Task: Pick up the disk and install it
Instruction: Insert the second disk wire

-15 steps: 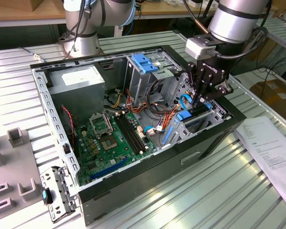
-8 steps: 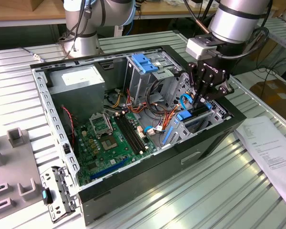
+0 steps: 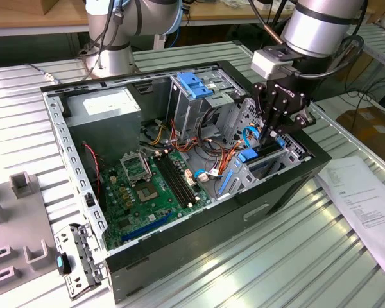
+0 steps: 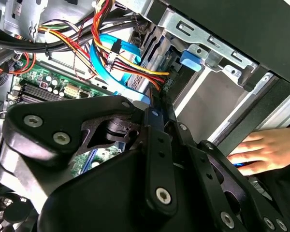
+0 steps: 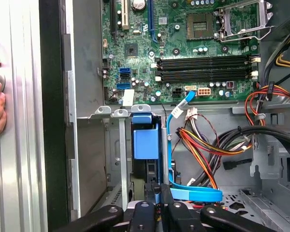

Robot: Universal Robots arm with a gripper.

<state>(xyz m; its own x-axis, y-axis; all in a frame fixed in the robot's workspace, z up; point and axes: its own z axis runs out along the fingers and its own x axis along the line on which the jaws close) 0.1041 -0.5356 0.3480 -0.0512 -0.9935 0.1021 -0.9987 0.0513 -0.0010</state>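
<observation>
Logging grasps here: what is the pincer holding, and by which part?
The pincer appears to hold the disk by its upper edge, inside the bay.

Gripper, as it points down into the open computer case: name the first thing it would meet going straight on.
Most likely the disk: the gripper points straight down at the blue-framed piece standing in the drive bay. Depth is unclear, so contact cannot be ruled out.

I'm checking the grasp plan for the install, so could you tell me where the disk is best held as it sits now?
Grip the disk by its exposed blue-framed edge, coming straight in through the case's open side. It stands on edge in the drive bay with metal walls close on both faces, so only that edge is free.
</observation>
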